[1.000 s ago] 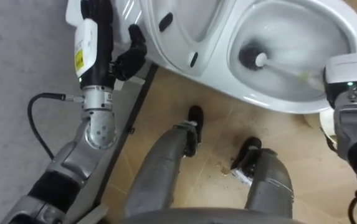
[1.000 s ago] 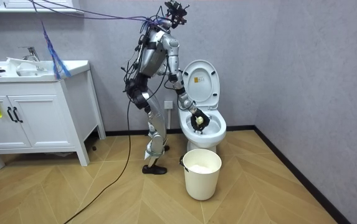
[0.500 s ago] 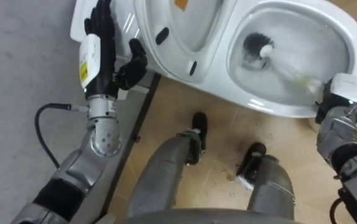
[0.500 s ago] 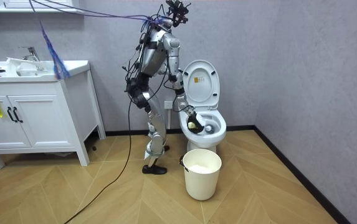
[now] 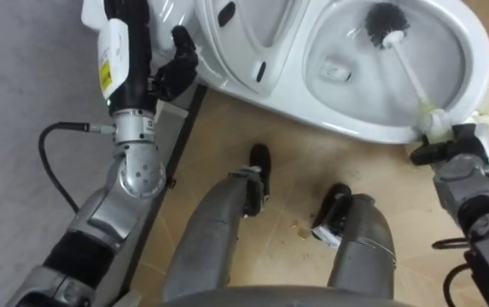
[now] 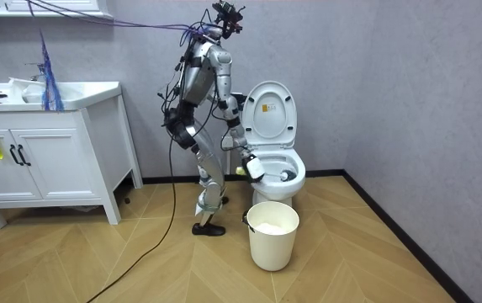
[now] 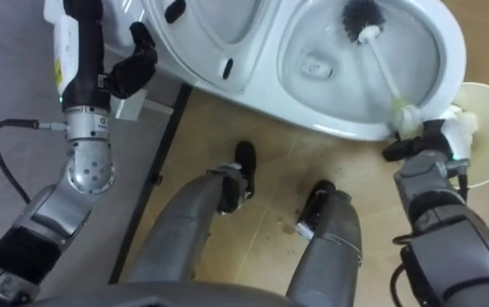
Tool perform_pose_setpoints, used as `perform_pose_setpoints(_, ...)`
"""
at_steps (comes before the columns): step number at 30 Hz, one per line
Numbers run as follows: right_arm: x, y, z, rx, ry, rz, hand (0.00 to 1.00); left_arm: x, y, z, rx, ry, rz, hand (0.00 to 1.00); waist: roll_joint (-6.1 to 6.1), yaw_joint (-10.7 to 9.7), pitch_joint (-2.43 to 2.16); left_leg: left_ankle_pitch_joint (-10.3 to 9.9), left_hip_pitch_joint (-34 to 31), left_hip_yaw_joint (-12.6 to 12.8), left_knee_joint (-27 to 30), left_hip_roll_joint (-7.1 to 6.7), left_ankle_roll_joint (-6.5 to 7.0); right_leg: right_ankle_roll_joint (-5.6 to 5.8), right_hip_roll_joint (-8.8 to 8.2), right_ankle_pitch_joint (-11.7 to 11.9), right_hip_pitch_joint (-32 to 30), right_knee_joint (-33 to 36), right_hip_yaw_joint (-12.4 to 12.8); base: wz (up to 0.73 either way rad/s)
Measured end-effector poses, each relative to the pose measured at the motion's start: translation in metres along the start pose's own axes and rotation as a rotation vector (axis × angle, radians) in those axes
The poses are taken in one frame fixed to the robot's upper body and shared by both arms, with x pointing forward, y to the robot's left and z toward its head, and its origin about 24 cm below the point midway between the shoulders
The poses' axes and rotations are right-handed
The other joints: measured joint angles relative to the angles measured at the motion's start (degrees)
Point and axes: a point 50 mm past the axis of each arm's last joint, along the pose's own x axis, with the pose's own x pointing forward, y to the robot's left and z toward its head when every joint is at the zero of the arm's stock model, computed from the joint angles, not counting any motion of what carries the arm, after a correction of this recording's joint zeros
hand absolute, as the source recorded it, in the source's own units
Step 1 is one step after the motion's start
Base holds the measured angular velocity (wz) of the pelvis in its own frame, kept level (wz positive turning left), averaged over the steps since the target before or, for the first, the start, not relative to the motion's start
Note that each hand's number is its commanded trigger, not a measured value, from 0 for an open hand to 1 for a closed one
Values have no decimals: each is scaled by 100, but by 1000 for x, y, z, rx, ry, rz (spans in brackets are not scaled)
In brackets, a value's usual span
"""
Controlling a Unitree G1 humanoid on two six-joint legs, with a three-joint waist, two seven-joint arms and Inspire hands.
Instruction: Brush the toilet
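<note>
- Brush: the bristle head rests against the inner wall on the far side of the bowl, just below the rim. The handle slants back over the basin and crosses the near rim.
- Right hand: fingers curled round the end of the brush handle, just outside the bowl's near edge.
- Left hand: fingers stretched flat along the side of the toilet, beside the raised lid. The thumb lies against the lid's edge (fingertips cut by the top of the eye views). It holds nothing.
- Stance: the robot stands at the toilet's side on the room view's left. Its feet are clear of the bowl, with a strip of open floor between, and the wall is just beside its left arm.
- Bucket: on the floor just before the bowl, near the robot's feet.
- Open room: the floor lies open between the robot and the vanity, and to the room view's right of the bucket.
</note>
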Motion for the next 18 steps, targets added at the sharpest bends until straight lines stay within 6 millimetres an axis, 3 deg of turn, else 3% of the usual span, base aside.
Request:
perform_pose_setpoints(3, -3, 8, 6, -213, -87, -4, 100, -2, -7, -2, 21, 17, -1, 0, 143, 84, -29, -11, 62, 5, -79, 27, -5, 7, 69, 79, 75, -144, 11, -9)
perform_pose_setpoints(4, -4, 11, 10, -359, -151, -11, 100, -3, -10, -3, 25, 22, -10, 0, 221, 142, -48, -20, 78, 4, -74, 51, 3, 17, 96, 94, 113, -200, -9, -19)
perform_pose_setpoints(5, -5, 12, 11, -520, -190, -27, 100, -5, -12, -4, 28, 28, -17, 0, 245, 229, -60, -18, 103, 24, -95, 105, 3, 10, 159, 139, 135, -287, 14, -22)
perform_pose_setpoints(8, -7, 14, 19, -765, -271, -55, 100, -7, -10, -8, 48, 41, -20, 0, 248, 318, -61, -26, 177, 79, -173, 232, -49, -14, 323, 219, 210, -489, 47, -24)
perform_pose_setpoints(13, -8, 16, 17, -870, -301, -63, 100, -15, -9, -18, 59, 72, -46, 0, 326, 340, -82, 13, 376, 93, -375, 302, -106, -76, 500, 300, 373, -731, 148, -9)
perform_pose_setpoints(18, -6, 6, 12, -945, -324, -90, 100, -22, -5, -24, 49, 86, -43, 0, 286, 355, -60, 26, 436, 131, -467, 338, -159, -111, 531, 298, 418, -809, 144, -2)
